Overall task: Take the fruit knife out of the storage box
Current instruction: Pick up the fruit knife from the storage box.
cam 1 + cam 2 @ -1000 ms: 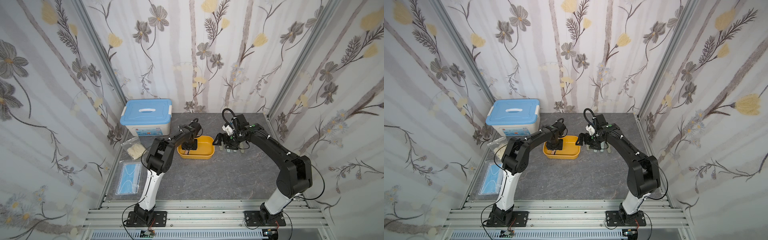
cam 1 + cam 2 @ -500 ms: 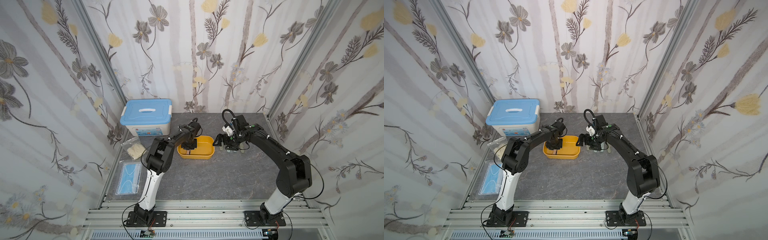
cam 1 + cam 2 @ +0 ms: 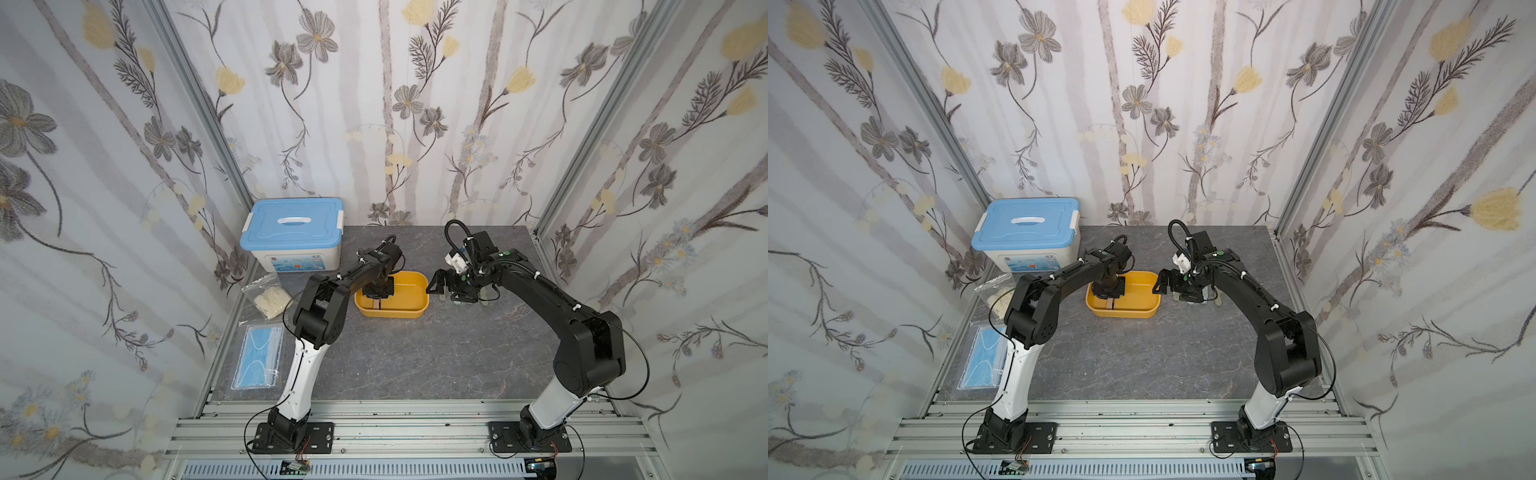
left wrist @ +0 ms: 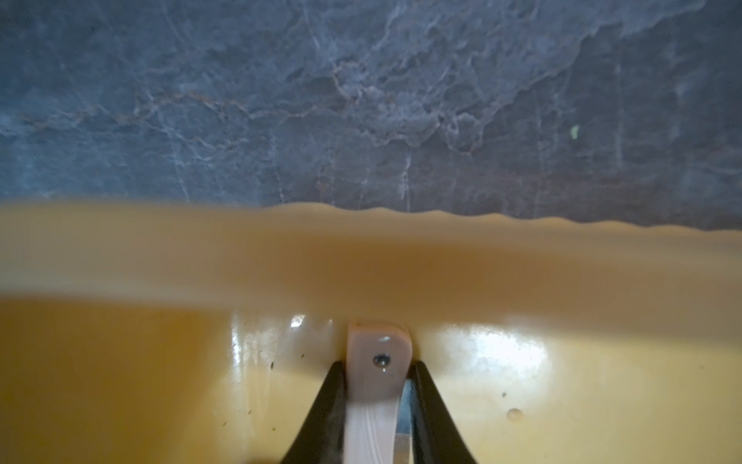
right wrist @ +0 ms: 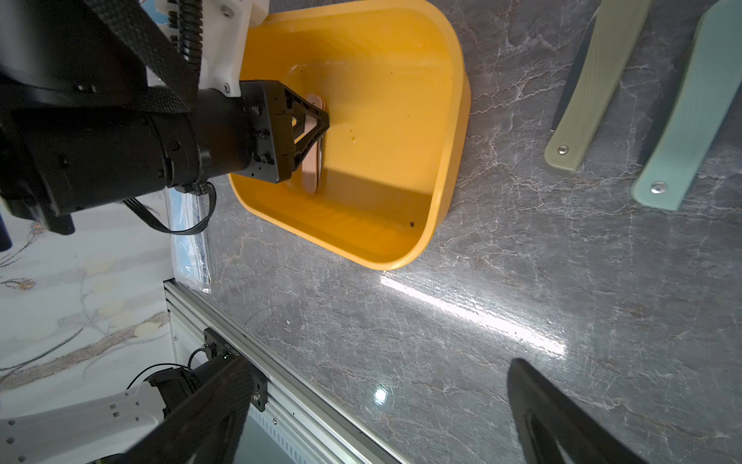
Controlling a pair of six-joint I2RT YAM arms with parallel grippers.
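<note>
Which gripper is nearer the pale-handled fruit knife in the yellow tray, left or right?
Left. The left gripper is shut on the fruit knife inside the storage box. The right gripper hangs open over the table, outside the box's end.

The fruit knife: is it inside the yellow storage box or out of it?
Inside. The fruit knife sits below the rim of the storage box, its pale handle clamped in the shut left gripper.

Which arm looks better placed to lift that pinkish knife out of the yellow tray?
The left. The left gripper is shut on the fruit knife inside the storage box, so it likely only needs to lift. The right gripper is open and empty, beside the box.
</note>
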